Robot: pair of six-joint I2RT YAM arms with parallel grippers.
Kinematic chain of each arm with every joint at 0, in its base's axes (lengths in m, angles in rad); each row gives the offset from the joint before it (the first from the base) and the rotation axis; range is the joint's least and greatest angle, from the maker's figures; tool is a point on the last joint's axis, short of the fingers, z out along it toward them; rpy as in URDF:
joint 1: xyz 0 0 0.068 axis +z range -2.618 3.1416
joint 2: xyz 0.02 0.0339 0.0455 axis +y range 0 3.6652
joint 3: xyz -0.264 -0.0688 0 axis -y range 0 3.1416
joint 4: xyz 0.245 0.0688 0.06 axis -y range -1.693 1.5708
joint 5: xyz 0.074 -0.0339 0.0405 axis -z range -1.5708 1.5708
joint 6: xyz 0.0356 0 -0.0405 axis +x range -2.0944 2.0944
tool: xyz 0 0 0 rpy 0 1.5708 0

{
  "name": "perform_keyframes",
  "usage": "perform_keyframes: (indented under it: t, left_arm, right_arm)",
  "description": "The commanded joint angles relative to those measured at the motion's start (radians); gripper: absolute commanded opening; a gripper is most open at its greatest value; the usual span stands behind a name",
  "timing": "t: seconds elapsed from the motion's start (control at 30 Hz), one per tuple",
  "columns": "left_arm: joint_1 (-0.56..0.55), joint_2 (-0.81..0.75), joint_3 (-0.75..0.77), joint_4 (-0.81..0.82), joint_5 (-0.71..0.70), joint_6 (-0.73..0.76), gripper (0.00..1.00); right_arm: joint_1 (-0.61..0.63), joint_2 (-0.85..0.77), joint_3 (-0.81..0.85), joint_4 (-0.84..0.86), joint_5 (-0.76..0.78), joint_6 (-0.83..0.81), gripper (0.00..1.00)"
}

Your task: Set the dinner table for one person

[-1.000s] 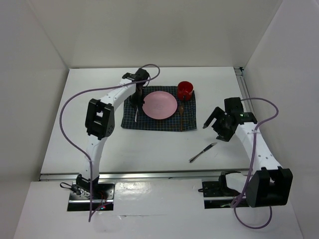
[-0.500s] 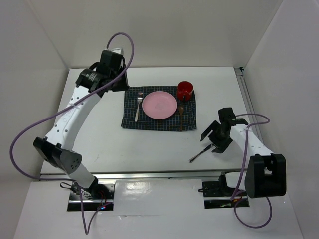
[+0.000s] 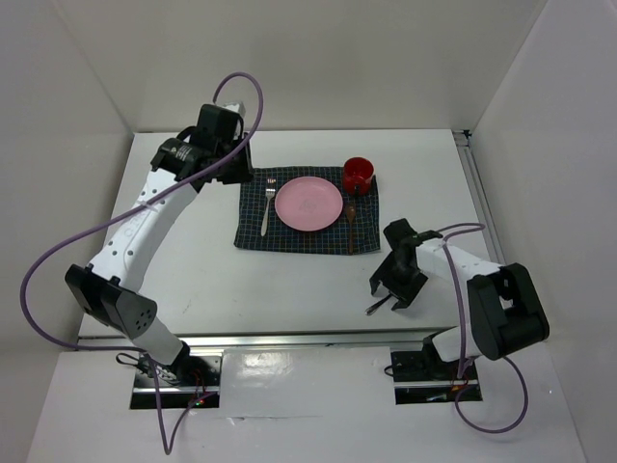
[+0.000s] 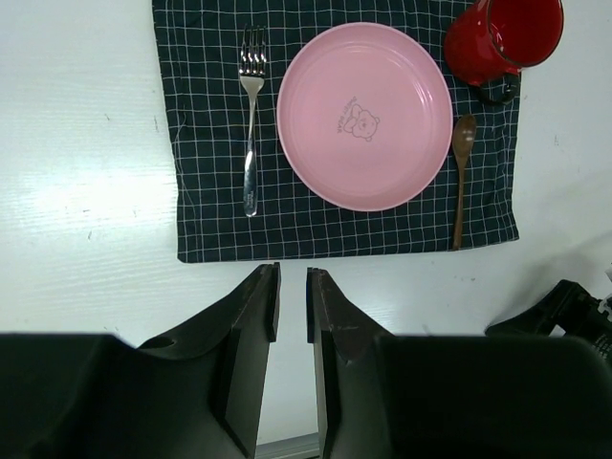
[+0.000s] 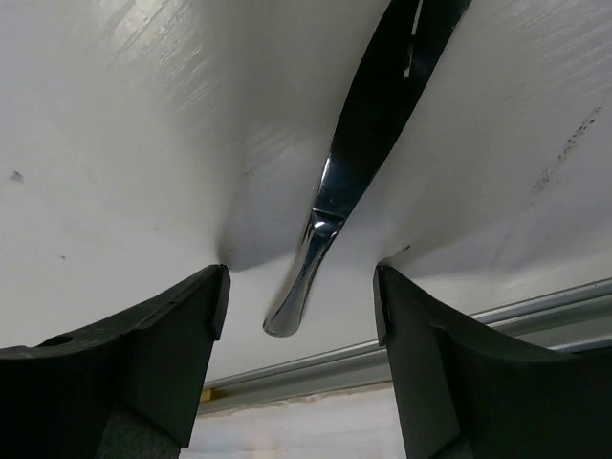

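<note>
On the white dinner table (image 3: 193, 280) a dark checked placemat (image 3: 253, 231) holds a pink plate (image 3: 308, 203), a fork (image 3: 266, 207) to its left, a wooden spoon (image 3: 352, 224) to its right and a red mug (image 3: 358, 175) at the far right corner. A metal knife (image 3: 378, 306) lies on the bare table near the front right. My right gripper (image 3: 390, 287) is open and low over it, its fingers (image 5: 172, 354) on either side of the knife's handle (image 5: 316, 239). My left gripper (image 3: 237, 162) is raised at the mat's far left, its jaws almost together and empty (image 4: 292, 287).
Metal rails run along the table's front edge (image 3: 289, 338) and right edge (image 3: 474, 183). White walls stand on three sides. The front rail shows just beyond the knife in the right wrist view (image 5: 402, 354).
My left arm has lifted off the fork and swung up to the far left. My right gripper has moved left and down over the knife and now straddles its handle.
</note>
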Motion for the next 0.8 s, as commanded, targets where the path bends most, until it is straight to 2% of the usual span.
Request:
perform_keyframes:
  t: [0.0, 0.1, 0.13, 0.2, 0.23, 0.33, 0.47, 0.57, 0.6, 0.77]
  left_arm:
    - [0.0, -0.014, 0.022, 0.011, 0.002, -0.002, 0.36]
    - [0.0, -0.024, 0.011, 0.011, -0.007, -0.002, 0.36]
    - [0.0, -0.037, 0.0, 0.011, -0.007, -0.002, 0.36]
    - [0.0, -0.047, -0.02, 0.046, 0.014, -0.002, 0.36]
    - [0.0, -0.056, -0.02, 0.046, 0.014, -0.002, 0.36]
    - [0.0, -0.057, -0.02, 0.046, 0.024, -0.002, 0.36]
    - [0.0, -0.046, -0.02, 0.057, 0.034, 0.007, 0.36]
    - [0.0, -0.046, -0.02, 0.057, 0.034, 0.007, 0.36]
    - [0.0, -0.046, -0.02, 0.057, 0.034, 0.007, 0.36]
    - [0.049, -0.026, -0.006, 0.028, 0.033, 0.03, 0.36]
  right_arm:
    - [0.017, 0.033, 0.006, 0.03, 0.045, 0.078, 0.73]
    - [0.042, 0.042, 0.006, 0.041, 0.069, 0.11, 0.6]
    - [0.051, 0.042, 0.006, 0.051, 0.078, 0.11, 0.48]
    - [0.051, 0.051, 0.006, 0.062, 0.089, 0.121, 0.38]
    - [0.051, 0.06, 0.006, 0.074, 0.089, 0.121, 0.29]
    - [0.051, 0.06, 0.006, 0.102, 0.098, 0.103, 0.2]
    - [0.051, 0.033, 0.083, 0.033, 0.217, 0.054, 0.01]
    - [0.051, 0.004, 0.149, 0.01, 0.256, -0.047, 0.0]
    - [0.051, 0.004, 0.17, 0.001, 0.256, -0.133, 0.0]
    - [0.051, 0.091, 0.368, -0.059, 0.229, -0.374, 0.0]
